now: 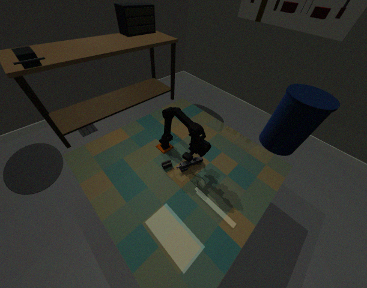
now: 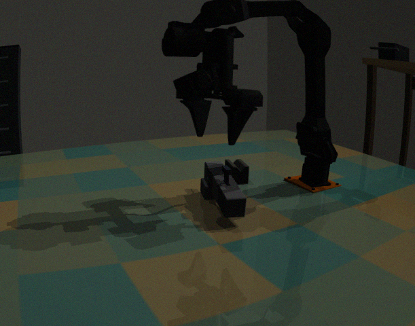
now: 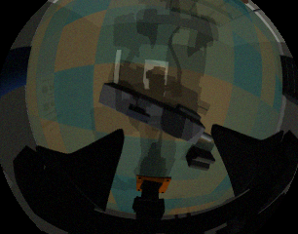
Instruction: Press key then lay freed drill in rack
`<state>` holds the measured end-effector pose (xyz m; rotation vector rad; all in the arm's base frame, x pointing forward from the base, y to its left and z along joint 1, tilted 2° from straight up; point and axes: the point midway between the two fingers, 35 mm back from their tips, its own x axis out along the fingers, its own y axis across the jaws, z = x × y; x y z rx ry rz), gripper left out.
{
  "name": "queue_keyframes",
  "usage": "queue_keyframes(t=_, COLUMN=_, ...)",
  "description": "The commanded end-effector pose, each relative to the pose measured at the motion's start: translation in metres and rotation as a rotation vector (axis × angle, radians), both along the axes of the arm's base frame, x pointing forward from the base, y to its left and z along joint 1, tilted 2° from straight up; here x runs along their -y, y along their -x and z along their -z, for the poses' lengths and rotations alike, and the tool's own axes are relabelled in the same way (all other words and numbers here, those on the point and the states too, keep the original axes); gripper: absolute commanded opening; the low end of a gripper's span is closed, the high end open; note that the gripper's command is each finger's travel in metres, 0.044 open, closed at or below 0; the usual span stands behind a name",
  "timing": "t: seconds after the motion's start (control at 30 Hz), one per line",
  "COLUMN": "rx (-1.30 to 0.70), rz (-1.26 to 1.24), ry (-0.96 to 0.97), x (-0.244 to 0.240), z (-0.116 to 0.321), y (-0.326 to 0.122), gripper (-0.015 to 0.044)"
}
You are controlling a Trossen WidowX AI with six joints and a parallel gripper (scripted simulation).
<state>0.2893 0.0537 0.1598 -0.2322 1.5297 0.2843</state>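
Observation:
The grey chuck body (image 1: 193, 162) (image 2: 234, 206) (image 3: 166, 118) lies on the patterned floor. The key (image 2: 227, 172) (image 3: 138, 110) stands low on its top, with a dark crossbar. A thin light rod, the drill (image 3: 206, 136) (image 1: 178, 167), sticks out of the chuck's end facing the rack; the rest of it is hidden inside. The rack (image 1: 166, 164) (image 2: 242, 170) (image 3: 200, 158) is a small dark grooved block just beyond that end, with nothing lying in it. My gripper (image 2: 215, 139) (image 3: 170, 132) is wide open and empty, its fingertips above the chuck body and touching nothing.
The orange base plate (image 1: 164, 147) (image 2: 312, 185) (image 3: 153, 183) of my arm is behind the chuck and rack. A workbench (image 1: 99, 46) stands behind the arm and a blue barrel (image 1: 297, 120) is off to the right in the top view. Arm shadows fall around the chuck.

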Motion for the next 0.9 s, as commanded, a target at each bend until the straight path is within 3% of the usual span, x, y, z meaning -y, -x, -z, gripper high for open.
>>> queue_keyframes(t=0.0, rx=0.003, rz=-0.362, ry=0.017, x=0.041, z=0.021, y=0.005, gripper=0.044)
queue_keyframes(t=0.37, rx=0.013, rz=-1.085, ry=0.028, x=0.113, z=0.06, y=0.028, gripper=0.044)
queue_keyframes(t=0.87, rx=0.014, rz=-1.114, ry=0.028, x=0.115, z=0.062, y=0.029, gripper=0.044)
